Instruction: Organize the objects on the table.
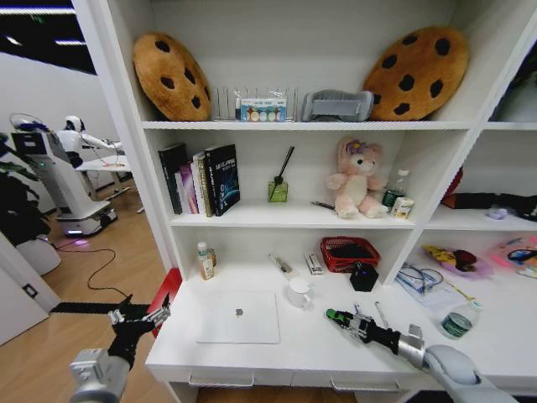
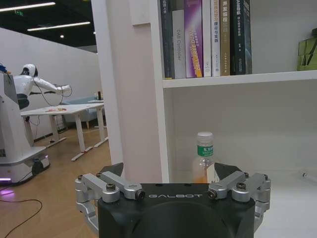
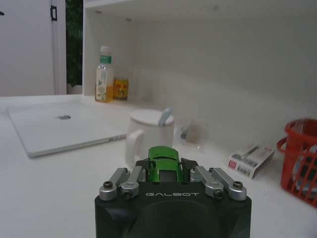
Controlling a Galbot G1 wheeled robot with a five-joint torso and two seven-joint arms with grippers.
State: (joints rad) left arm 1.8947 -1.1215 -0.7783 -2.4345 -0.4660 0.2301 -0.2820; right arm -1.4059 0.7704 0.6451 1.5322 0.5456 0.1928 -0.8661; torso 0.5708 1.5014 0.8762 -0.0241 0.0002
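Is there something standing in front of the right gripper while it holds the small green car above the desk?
Yes. The right gripper is shut on the green toy car, and the white mug stands directly ahead of it on the desk. The silver laptop lies off to one side.

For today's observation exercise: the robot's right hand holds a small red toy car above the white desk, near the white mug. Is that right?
Not quite. The toy car in the right hand is green, not red, as the right wrist view shows. The rest holds: it is held above the white desk, near the white mug.
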